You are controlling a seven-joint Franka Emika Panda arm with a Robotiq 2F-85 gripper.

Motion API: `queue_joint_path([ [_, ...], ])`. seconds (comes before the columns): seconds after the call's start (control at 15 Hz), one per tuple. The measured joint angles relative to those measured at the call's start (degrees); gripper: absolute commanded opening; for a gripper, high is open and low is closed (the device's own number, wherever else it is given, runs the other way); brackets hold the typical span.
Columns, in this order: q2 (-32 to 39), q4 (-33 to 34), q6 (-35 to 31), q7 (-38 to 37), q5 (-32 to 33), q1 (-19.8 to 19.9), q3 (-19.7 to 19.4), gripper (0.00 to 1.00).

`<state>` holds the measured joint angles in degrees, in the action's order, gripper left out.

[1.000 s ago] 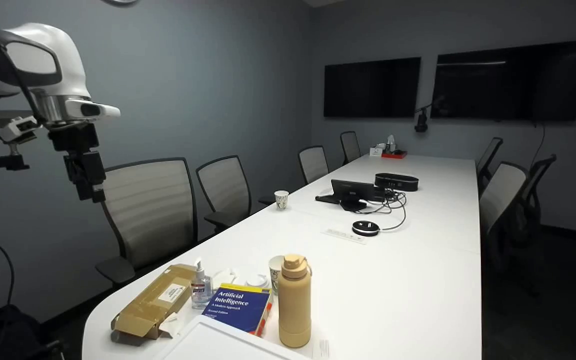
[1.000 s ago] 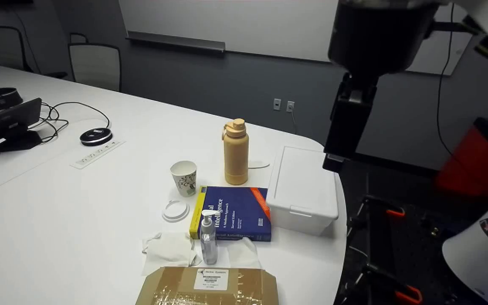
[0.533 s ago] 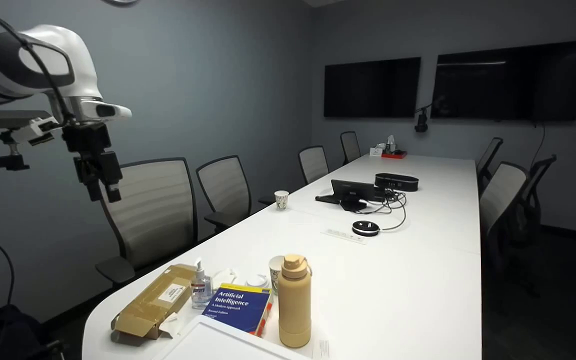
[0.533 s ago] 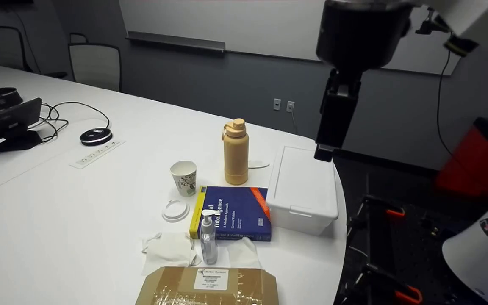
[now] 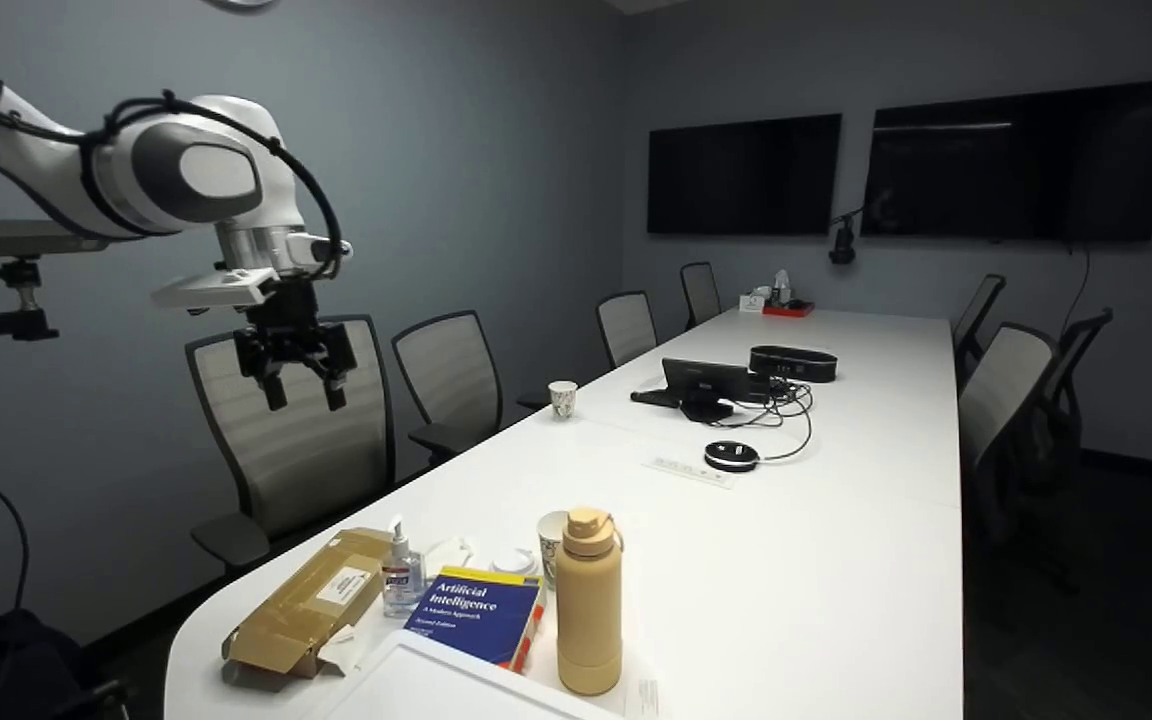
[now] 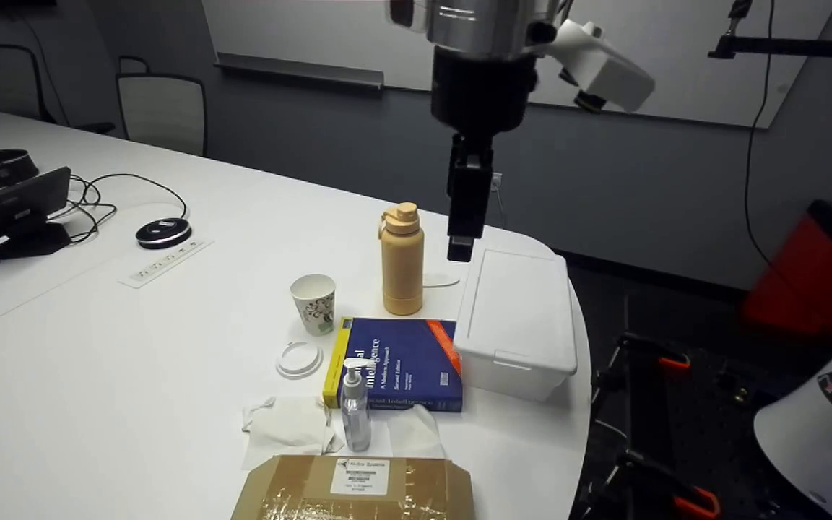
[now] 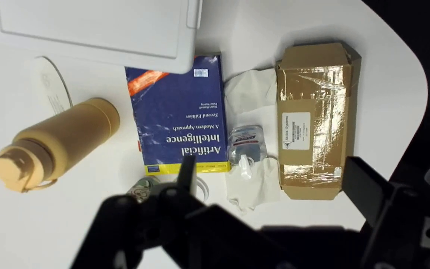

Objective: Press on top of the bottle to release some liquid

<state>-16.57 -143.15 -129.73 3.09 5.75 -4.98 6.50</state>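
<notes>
Two-fingered claw (image 5: 305, 396), in an exterior view, has swung right, spread wide | in an exterior view, pump bottle (image 6: 356, 413) stands unmoved between near carton (image 6: 354, 500) and far book (image 6: 410, 365) | wrist view: pump top (image 7: 245, 169) shows within claw's gap; likely approaching, press pending

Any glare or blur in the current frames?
Wrist view: strong glare on the taped cardboard box, gripper dark and soft-focused. In an exterior view: pale streak reflected in the right-hand wall screen. In an exterior view: wrist camera looks blurred.
</notes>
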Motion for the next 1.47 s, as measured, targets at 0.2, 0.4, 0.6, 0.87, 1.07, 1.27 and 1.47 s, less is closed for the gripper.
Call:
queue_joint_path([
  [0.2, 5.5, 3.3, -2.2, 6.6, -0.3, 0.0, -1.9, 0.71],
  [0.4, 9.9, 6.5, -3.0, 11.6, -0.8, 0.0, -2.8, 0.49],
  [0.6, 13.2, 8.9, -3.5, 15.6, -2.5, 0.0, -3.0, 0.26],
  [0.87, 17.4, 10.9, -5.8, 19.3, -3.8, 0.0, -3.1, 0.00],
  [1.07, 20.7, 11.9, -8.5, 21.9, -4.8, 0.2, -3.1, 0.00],
  [1.27, 23.9, 12.9, -10.8, 24.3, -5.3, 1.0, -3.1, 0.00],
  [1.47, 27.3, 14.0, -12.8, 25.9, -5.3, 1.8, -2.9, 0.00],
])
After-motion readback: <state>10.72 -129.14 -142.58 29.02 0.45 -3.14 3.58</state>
